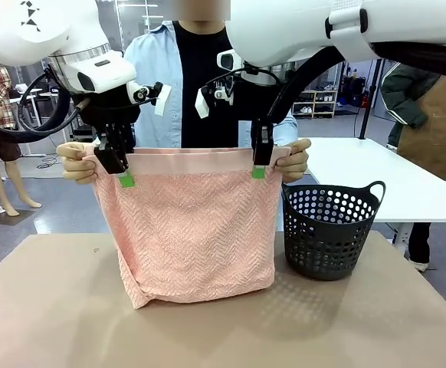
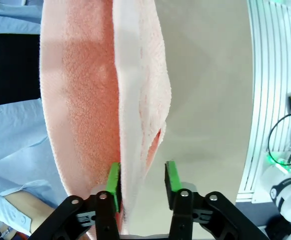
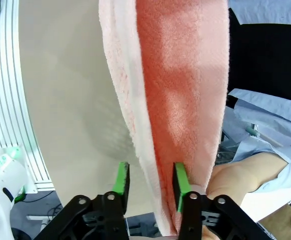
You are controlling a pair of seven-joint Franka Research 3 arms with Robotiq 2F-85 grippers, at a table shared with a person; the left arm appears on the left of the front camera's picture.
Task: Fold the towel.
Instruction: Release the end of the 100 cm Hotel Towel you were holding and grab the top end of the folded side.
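Above table, person's hands hold towel — wrist views: jaws parted around edge.

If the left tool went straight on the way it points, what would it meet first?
The towel: its folded edge sits between the open fingers of the left tool and runs straight ahead. Beyond it, probably the table.

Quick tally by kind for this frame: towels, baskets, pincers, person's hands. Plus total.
Towel: 1
Basket: 1
Pincers: 2 (left pincer, right pincer)
Person's hands, at the towel's top corners: 2
Total: 6
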